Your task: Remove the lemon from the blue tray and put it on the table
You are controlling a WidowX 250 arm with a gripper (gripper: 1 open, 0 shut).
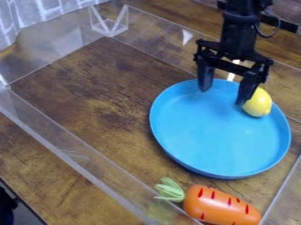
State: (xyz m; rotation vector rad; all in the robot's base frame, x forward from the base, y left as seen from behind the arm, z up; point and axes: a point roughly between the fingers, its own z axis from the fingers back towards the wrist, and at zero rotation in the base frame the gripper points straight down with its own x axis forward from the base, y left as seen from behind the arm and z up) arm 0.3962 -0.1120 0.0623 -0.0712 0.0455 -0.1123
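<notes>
Overhead, the gripper (233, 80) points straight down with its two dark fingers (207, 76) spread wide and nothing between them. It hangs over the far rim of the tray (212, 136), its right finger just in front of the lemon (258, 103); whether they touch I cannot tell. That lemon lies inside the tray at its far right edge. Near the table's (94, 92) front right corner, apart from the tray, a carrot (216, 205) lies beside the clear wall (70, 145).

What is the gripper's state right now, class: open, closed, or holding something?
Gripper: open, holding nothing, jaws spread beside the lemon on the blue tray.
</notes>
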